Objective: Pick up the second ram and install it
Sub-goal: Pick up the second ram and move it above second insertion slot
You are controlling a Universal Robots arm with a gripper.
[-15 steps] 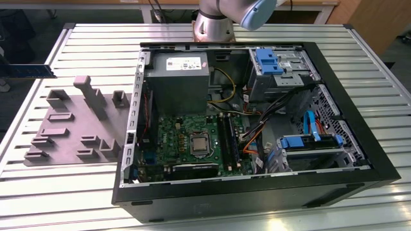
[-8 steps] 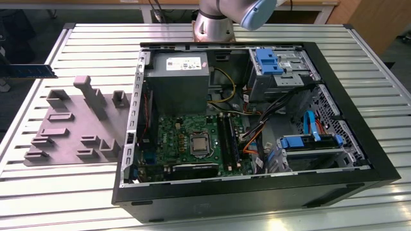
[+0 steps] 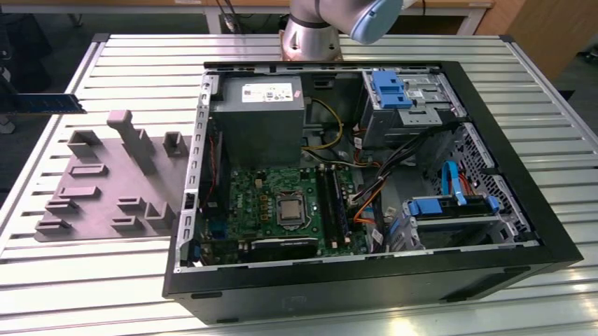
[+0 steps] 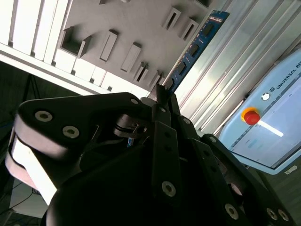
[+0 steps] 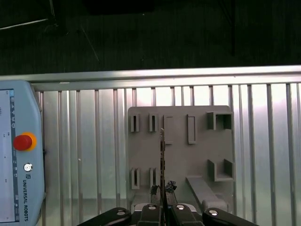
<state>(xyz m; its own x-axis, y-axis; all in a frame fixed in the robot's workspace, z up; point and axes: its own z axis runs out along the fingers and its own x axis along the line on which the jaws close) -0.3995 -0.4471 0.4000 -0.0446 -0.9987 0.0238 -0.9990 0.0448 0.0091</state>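
Ram picked up, not fitted yet.
The gripper [image 5: 162,189] pinches the ram [image 5: 162,155] by one end, over the grey block [image 5: 181,162]; the case [image 3: 374,280] sits well apart from it, so fitting calls for a steady carry, I think.

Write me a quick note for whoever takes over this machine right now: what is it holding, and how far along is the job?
Hold: the gripper is shut on the second ram, clamping one end. The stick juts out from the fingers in both wrist views.
Where: the ram is in the air by the grey fixture plate, toward the exterior view's left of the open computer case.
Done: the ram is picked up and clear of the fixture.
Left: it is not yet seated in a slot on the motherboard.
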